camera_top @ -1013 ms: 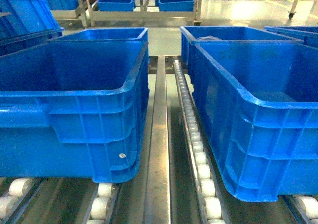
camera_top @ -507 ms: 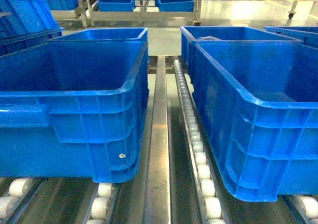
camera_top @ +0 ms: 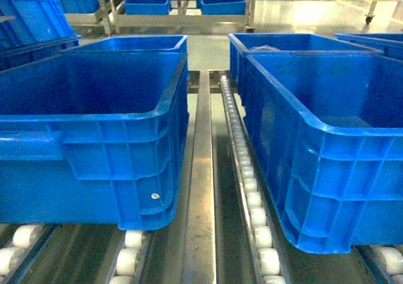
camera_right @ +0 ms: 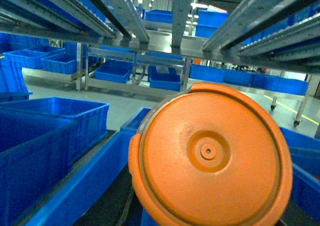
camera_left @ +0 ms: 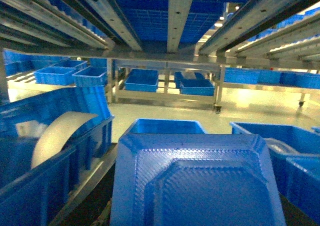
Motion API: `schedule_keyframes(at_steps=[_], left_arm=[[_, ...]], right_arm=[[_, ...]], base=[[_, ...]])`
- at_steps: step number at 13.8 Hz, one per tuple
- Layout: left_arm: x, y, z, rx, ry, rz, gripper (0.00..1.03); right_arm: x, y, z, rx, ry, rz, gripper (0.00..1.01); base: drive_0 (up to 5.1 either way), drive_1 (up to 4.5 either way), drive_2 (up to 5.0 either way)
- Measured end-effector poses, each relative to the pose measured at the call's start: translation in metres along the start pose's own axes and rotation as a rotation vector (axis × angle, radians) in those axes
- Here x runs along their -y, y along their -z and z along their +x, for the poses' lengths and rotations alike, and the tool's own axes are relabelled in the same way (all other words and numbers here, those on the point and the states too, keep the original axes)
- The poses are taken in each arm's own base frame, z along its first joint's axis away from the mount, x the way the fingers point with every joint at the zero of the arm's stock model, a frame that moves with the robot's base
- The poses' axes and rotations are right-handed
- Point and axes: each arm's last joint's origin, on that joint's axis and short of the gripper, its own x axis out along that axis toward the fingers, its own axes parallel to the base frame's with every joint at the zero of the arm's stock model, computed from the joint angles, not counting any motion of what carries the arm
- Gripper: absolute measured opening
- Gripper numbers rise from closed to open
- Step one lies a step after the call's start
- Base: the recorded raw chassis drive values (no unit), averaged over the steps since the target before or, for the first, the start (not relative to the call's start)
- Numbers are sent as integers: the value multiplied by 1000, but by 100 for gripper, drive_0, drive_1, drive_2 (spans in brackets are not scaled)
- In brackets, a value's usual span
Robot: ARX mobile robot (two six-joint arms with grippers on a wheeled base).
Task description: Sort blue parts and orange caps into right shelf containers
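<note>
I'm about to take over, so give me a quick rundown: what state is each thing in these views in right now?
Orange cap: fills the right wrist view, flat face to the camera; grip not visible.
Blue part: fills the left wrist view, ridged face showing; grip not visible.
Near left crate: upright on the rollers, visible inside bare.
Near right crate: upright on the rollers, floor partly hidden.
Far right crate: holds something pale.
Grippers: fingertips partly visible.

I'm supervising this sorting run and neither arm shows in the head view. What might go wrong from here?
1. The orange cap fills the right wrist view, hiding where it would land; it might miss the near right crate.
2. The blue part likewise blocks the left wrist view.
3. A drop between crates could lodge on the roller track.
</note>
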Motion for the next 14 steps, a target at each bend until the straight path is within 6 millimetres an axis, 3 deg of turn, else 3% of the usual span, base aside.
schedule_keyframes(at_steps=[2,4,5,7,8,10,11,12,13,14], left_arm=[[0,13,56,-121,-12,-28,43],[6,49,106,-297,-21,-56,43],[12,61,122,-347,-15,-78,43],[21,67,144,-360,4,-97,43],[25,64,152,-346,16,-104,44],[28,60,156,-324,33,-107,61],[25,68,156,-350,47,-102,96],[23,71,137,-380,9,-44,98],[8,66,72,-252,23,31,49],[4,66,52,-256,7,33,33]], right_arm=[[-1,6,51,-44,28,-8,42],[-5,44,96,-242,47,-12,42],[-7,59,108,-302,54,-14,42],[-8,72,126,-335,71,-2,42],[-8,71,133,-325,81,3,53],[-8,70,136,-319,83,20,71],[-8,70,136,-322,75,45,100],[-9,72,135,-354,57,39,98],[-3,62,79,-269,34,95,51],[-1,62,61,-279,40,96,34]], base=[[0,0,0],[0,0,0],[0,0,0],[0,0,0],[0,0,0],[0,0,0],[0,0,0],[0,0,0],[0,0,0],[0,0,0]])
